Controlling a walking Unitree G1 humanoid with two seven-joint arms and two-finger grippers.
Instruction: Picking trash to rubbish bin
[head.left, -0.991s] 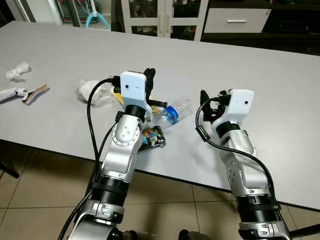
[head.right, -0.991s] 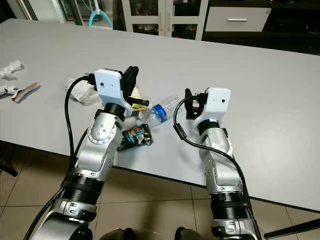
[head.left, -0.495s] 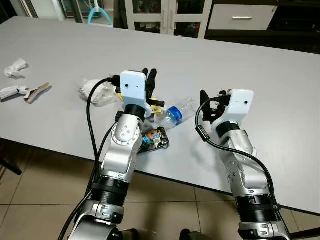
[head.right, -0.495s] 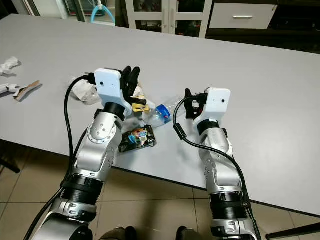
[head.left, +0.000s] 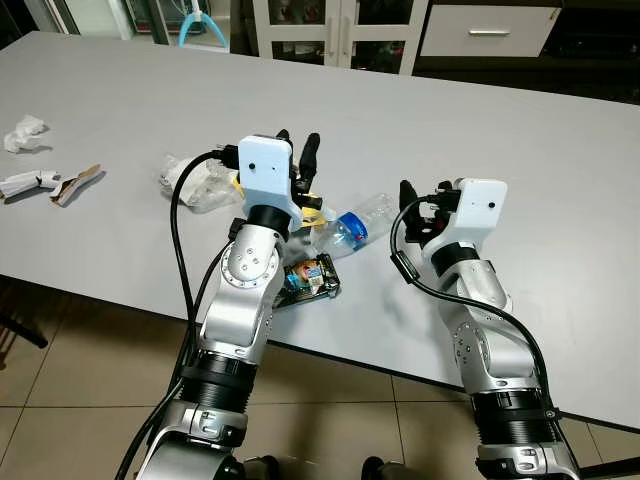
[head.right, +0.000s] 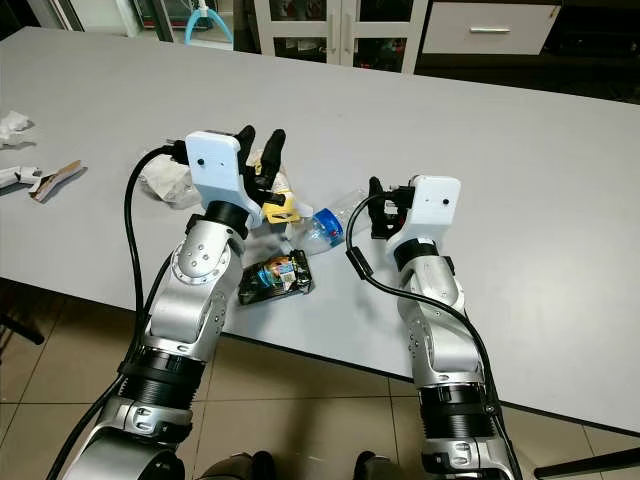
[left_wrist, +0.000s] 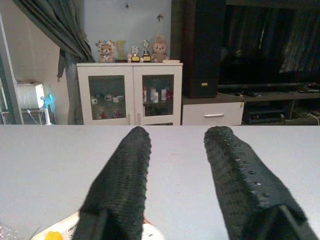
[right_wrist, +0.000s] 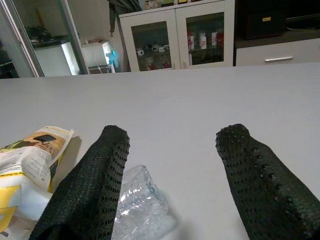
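A clear plastic bottle (head.left: 355, 220) with a blue label lies on the grey table (head.left: 520, 140) between my two arms. Beside it lie a yellow and white wrapper (head.left: 312, 211) and a colourful snack packet (head.left: 309, 276). My left gripper (head.left: 299, 150) stands open just above the wrapper, fingers pointing away across the table, nothing between them. My right gripper (head.left: 418, 205) is open to the right of the bottle. In the right wrist view the bottle's crinkled end (right_wrist: 137, 200) lies low between the fingers (right_wrist: 87, 190), with the wrapper (right_wrist: 30, 155) to the left.
A crumpled clear plastic bag (head.left: 195, 180) sits left of my left arm. Torn paper pieces (head.left: 45, 183) and a crumpled white tissue (head.left: 22, 132) lie at the far left. White glass-door cabinets (head.left: 330, 35) stand behind the table. The table's near edge (head.left: 120, 300) runs over tiled floor.
My left gripper's fingers have spread apart from nearly together. The view has shifted slightly. The right arm holds still.
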